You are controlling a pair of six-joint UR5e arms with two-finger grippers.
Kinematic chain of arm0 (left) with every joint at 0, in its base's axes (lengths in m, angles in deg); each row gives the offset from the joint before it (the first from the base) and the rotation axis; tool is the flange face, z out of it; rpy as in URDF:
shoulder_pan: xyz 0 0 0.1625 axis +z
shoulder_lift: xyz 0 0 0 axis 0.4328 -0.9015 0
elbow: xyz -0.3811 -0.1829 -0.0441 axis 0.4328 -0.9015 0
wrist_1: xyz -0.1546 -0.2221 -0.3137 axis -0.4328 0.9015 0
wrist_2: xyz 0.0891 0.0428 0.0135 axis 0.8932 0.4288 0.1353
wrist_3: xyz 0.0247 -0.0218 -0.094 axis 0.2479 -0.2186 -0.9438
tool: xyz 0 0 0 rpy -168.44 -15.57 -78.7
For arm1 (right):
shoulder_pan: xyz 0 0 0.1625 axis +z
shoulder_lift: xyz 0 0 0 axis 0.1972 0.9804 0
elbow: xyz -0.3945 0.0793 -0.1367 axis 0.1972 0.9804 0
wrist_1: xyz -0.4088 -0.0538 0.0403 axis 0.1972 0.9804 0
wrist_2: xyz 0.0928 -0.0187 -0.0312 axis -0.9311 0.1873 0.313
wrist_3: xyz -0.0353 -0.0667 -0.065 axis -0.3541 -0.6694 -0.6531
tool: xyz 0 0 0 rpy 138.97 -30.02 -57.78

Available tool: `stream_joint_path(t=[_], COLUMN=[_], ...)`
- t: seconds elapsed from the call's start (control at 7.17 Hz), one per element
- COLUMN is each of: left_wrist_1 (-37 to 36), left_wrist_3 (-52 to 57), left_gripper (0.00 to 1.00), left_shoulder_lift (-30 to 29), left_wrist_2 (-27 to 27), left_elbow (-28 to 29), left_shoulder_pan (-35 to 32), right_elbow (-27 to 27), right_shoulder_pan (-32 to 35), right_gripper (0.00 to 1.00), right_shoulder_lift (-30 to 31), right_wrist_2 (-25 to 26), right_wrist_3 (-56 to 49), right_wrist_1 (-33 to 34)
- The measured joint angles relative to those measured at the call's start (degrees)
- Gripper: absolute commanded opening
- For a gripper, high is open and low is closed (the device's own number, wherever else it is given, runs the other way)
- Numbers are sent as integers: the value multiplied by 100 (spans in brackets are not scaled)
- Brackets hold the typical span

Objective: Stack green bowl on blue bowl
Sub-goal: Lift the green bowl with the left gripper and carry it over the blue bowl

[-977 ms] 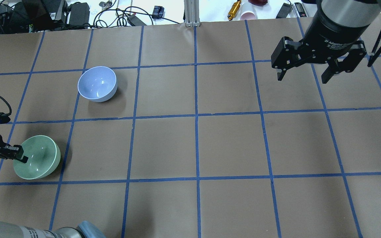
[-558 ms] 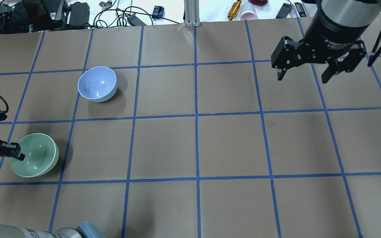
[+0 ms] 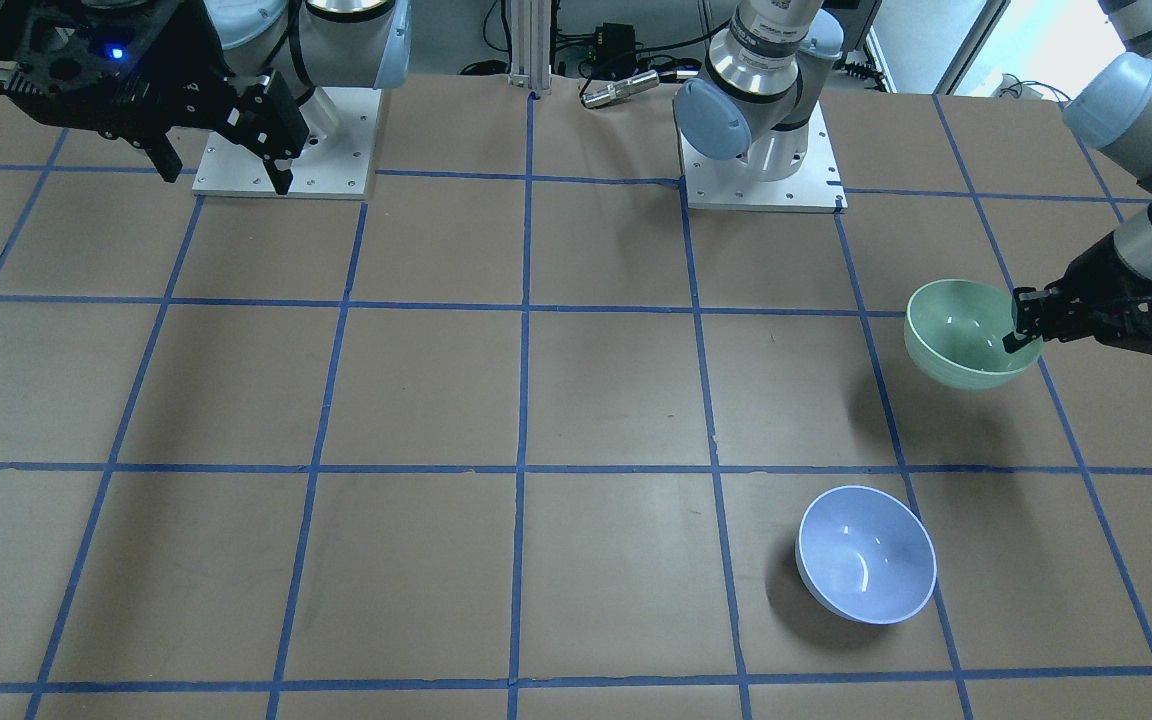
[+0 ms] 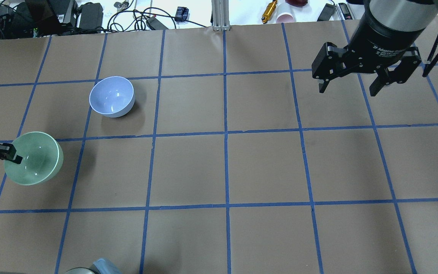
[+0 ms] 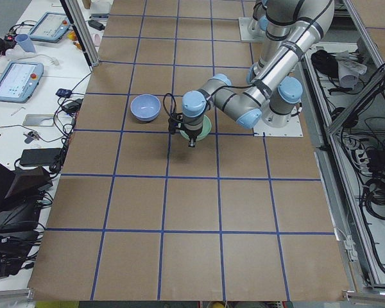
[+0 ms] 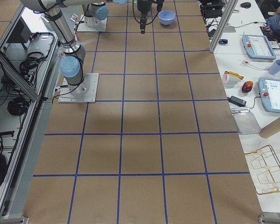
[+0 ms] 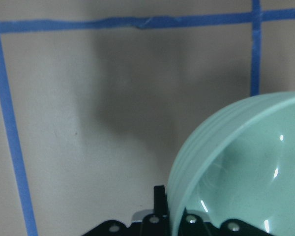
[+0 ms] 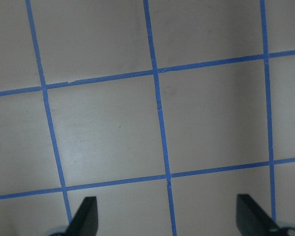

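The green bowl [image 4: 34, 160] is a glossy mint-green bowl at the overhead view's left edge, lifted off the table with its shadow below it. My left gripper [image 4: 13, 156] is shut on its rim, one finger inside. The pair also shows in the front view: bowl [image 3: 966, 335], gripper [image 3: 1021, 325]. The left wrist view shows the bowl's wall [image 7: 241, 167] close up. The blue bowl [image 4: 111, 96] stands upright on the table farther back, also in the front view [image 3: 867, 568]. My right gripper [image 4: 350, 83] hangs open and empty at the far right.
The table is brown paper with a blue tape grid [image 4: 225, 133]. Cables, chargers and small items lie beyond the table's far edge [image 4: 127, 15]. The arm bases [image 3: 761, 160] stand on white plates on the robot's side.
My left gripper has lifted the green bowl and carried it toward the far side and slightly left. The right arm and the blue bowl have not moved.
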Motion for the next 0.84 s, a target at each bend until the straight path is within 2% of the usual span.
stream_joint_path(t=[0.56,0.84], left_wrist_1=[573,1018], left_wrist_3=[-2268,-3031], left_gripper=[0,0], left_shoulder_lift=[-252,-538], left_wrist_2=[31,1], left_elbow=[1160,1839], left_shoulder_pan=[-1574,-1981], right_elbow=[6,4], right_shoulder_pan=[1,1], right_gripper=[100,100], right_shoulder_lift=[0,0], right_wrist_2=[0,0], right_wrist_3=[0,0], right_wrist_1=[0,-2])
